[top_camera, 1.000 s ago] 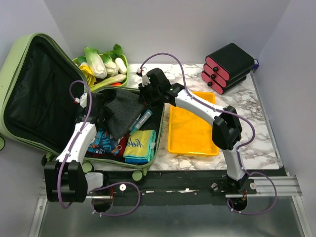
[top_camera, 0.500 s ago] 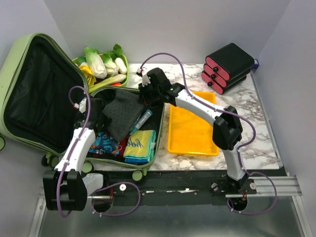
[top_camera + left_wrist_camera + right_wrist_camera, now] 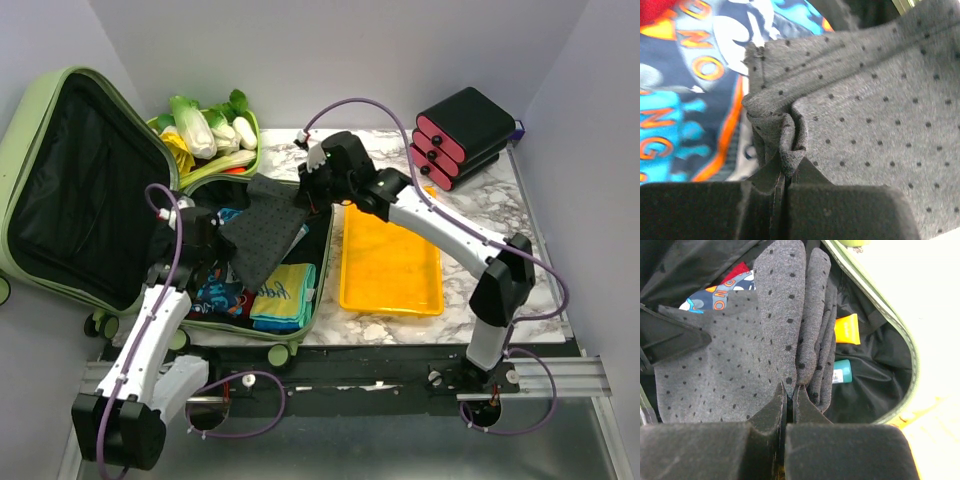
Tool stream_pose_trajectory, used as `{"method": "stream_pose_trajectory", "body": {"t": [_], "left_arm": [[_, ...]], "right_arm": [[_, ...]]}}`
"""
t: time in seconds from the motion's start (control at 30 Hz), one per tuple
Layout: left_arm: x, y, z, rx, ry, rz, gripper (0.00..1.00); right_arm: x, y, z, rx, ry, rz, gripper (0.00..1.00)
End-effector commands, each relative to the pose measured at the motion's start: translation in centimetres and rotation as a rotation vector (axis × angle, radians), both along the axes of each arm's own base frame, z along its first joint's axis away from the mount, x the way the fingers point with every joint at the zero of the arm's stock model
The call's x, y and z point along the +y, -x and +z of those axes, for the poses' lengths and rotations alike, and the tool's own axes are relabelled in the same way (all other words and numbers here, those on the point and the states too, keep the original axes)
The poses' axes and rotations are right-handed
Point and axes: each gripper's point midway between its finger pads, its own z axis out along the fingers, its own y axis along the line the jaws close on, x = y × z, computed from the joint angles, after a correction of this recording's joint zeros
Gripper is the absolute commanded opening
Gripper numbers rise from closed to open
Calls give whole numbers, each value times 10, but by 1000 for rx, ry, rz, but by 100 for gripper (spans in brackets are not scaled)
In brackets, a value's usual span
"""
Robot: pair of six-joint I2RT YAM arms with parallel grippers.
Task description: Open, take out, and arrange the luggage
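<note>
The luggage (image 3: 28, 125), a pale green hard-shell suitcase, lies open with its black-lined lid leaning left. A grey dotted cloth (image 3: 262, 232) hangs stretched over the open base between both grippers. My left gripper (image 3: 205, 232) is shut on the cloth's left corner, and the bunched fabric (image 3: 785, 145) is pinched between the left gripper's (image 3: 787, 172) fingers. My right gripper (image 3: 306, 190) is shut on the far edge. In the right wrist view the grey dotted cloth (image 3: 725, 365) folds away from that gripper (image 3: 789, 395). Under the cloth lie a blue-orange garment (image 3: 215, 292) and a teal-yellow folded cloth (image 3: 282, 295).
An orange tube (image 3: 847, 329) and a teal tube (image 3: 842, 371) lie in the suitcase's black lining. A shallow yellow tray (image 3: 390, 262) sits right of the suitcase on the marble table (image 3: 500, 220). A black box with pink ends (image 3: 462, 135) is at the back right, a basket of toy vegetables (image 3: 210, 130) behind the suitcase.
My left gripper has closed on the grey cloth's corner. The right gripper has moved right with its edge, so the cloth is now lifted and spread between them.
</note>
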Motion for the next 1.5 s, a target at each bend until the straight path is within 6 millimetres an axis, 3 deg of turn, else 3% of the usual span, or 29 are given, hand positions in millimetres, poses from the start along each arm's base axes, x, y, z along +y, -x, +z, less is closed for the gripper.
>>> {"method": "stream_pose_trajectory", "body": {"t": [0.0,0.03,0.23,0.27,0.37,0.4,0.63,0.67,0.9,0.97,1.03,1.07,1.13,1.17,1.23,1.27,1.4,1.43,1.47], "left_arm": [[-39,13,5,-10,74,-79,0],[-55,18,3,-10,82,-118,0],[-106,33,-7,-12,168,-169,0],[-117,35,-10,-10,164,-185,0],[-137,35,-10,-12,153,-183,0],[-154,41,-3,-22,157,-229,0],[-222,46,3,-33,158,-311,0],[-228,45,-6,-10,140,-310,0],[-275,38,11,-95,122,-254,0],[-285,37,2,-72,96,-254,0],[-301,34,12,-78,105,-271,0],[-307,33,1,-64,73,-277,0],[-325,30,7,-67,84,-290,0],[-332,30,-6,-43,69,-299,0],[-350,28,-2,-37,90,-324,0],[-354,27,-15,-18,59,-329,0],[-377,18,-21,-14,48,-338,0],[-381,17,-23,-12,44,-344,0],[-383,15,-37,3,11,-345,0]], "right_arm": [[-33,12,6,-20,82,-38,1],[-42,14,9,-21,82,-47,1],[-83,19,-16,21,131,-12,1],[-88,22,-12,11,127,-5,1],[-108,25,-17,33,142,-23,1],[-113,26,-19,45,147,-28,1],[-175,-4,-34,35,229,-133,1],[-180,-7,-37,33,235,-134,1],[-209,-28,-53,37,246,-180,1],[-222,-36,-56,39,251,-203,1],[-238,-42,-57,44,246,-228,1],[-242,-43,-56,44,241,-229,1],[-255,-48,-57,47,231,-241,1],[-258,-47,-59,54,234,-229,1],[-266,-48,-69,76,243,-216,1],[-268,-48,-74,86,250,-210,1],[-277,-57,-92,137,259,-208,1],[-283,-60,-105,173,267,-216,1],[-286,-63,-109,184,272,-219,1]]}}
